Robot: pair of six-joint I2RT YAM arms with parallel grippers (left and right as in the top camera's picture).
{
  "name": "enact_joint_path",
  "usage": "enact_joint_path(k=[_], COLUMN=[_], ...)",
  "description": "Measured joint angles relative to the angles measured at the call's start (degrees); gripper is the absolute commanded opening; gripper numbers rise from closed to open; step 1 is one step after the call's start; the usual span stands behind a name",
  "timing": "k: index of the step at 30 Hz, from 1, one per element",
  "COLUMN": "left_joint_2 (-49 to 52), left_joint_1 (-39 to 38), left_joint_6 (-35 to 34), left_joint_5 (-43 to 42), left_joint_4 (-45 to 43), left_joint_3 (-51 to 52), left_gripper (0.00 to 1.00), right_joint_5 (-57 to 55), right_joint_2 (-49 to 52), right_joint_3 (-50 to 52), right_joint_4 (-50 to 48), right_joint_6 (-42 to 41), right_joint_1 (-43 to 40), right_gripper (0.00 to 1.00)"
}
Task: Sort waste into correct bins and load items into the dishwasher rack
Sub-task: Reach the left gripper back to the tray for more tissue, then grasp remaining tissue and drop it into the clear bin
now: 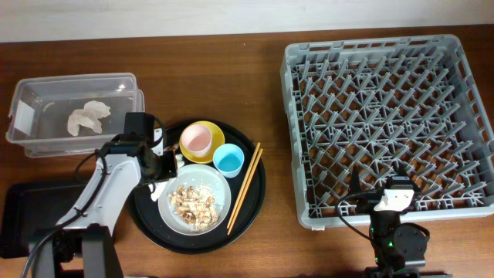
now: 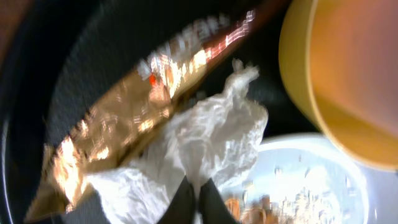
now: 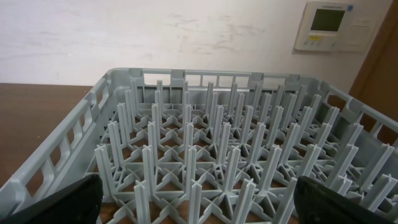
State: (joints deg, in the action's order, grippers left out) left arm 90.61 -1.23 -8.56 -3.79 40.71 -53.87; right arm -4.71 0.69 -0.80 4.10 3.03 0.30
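Note:
In the left wrist view my left gripper (image 2: 198,200) is shut on a crumpled white paper napkin (image 2: 214,134), with a shiny gold-brown wrapper (image 2: 124,118) lying against it on the round black tray. From overhead, the left gripper (image 1: 165,163) sits to the left of the yellow bowl (image 1: 217,144) and the pale grey plate (image 1: 221,188). A pink cup (image 1: 196,139) stands in the bowl. Brown food scraps (image 1: 193,202) cover the plate. A light-blue cup (image 1: 228,160) and wooden chopsticks (image 1: 245,188) lie beside them. My right gripper (image 1: 394,193) is open at the front edge of the dishwasher rack (image 1: 386,54), holding nothing.
A clear plastic box (image 1: 123,81) at the back left holds another crumpled white napkin (image 1: 89,118). A flat black rectangular tray (image 1: 27,220) lies at the front left. The round black tray (image 1: 255,193) carries the dishes. The rack's upright pegs (image 3: 211,143) fill the right wrist view.

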Motion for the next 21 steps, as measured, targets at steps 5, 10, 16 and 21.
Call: enact_joint_path(k=[5,10,16,21], left_joint_2=[-2.10,-12.87,-19.30,-13.07], left_joint_1=[0.00,0.09,4.33,10.64], left_joint_6=[-0.48,-2.97,-9.42,-13.84], left_joint_5=[-0.94,-1.36,9.60,15.69], left_joint_4=[11.96,12.96,-5.22,-21.70], left_joint_3=[-6.47,-14.01,-14.82,-15.04], left_gripper=[0.00,0.00,0.00,0.55], right_joint_5=[0.02,0.00,0.02,0.00], right_joint_2=[0.00,0.00,0.00,-0.04], right_joint_3=[0.00,0.00,0.02,0.00], right_joint_4=[0.00,0.00,0.00,-0.02], right_joint_6=[0.02,0.00,0.00,-0.02], right_joint_1=[0.00,0.00,0.00,0.00], right_gripper=[0.98,0.98,0.98,0.98])
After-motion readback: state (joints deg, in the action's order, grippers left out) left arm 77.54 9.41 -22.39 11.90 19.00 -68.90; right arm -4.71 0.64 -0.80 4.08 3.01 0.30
